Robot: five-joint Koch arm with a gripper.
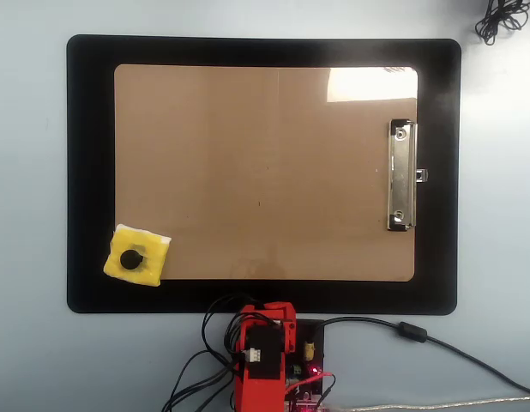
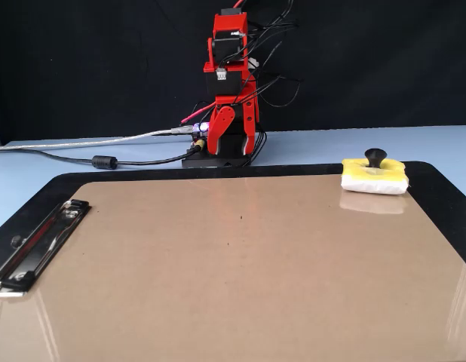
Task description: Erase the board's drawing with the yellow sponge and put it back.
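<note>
In the overhead view the red arm is folded up over its base at the bottom edge of the picture, off the black mat. The gripper cannot be made out here; the arm's upper parts cover it, so whether it is spread or pressed together cannot be told from above. The board lies on the mat, upward of the arm in the picture, with its silver clip up and to the right of the arm. The drawing, a tiny dark mark, sits near the board's middle, almost straight up from the arm. The yellow sponge lies up and to the left of the arm, partly over the board's lower left corner and partly on the mat, with its black knob facing up. A black cable runs off to the right across the pale blue table.

In the fixed view the gripper hangs pointing down at the arm's base, beyond the far edge of the mat. Its jaws look spread apart with nothing between them. The sponge rests well to the right of the gripper and nearer the camera. The drawing is on the board in front of the gripper, and the clip lies far to the left and forward.
</note>
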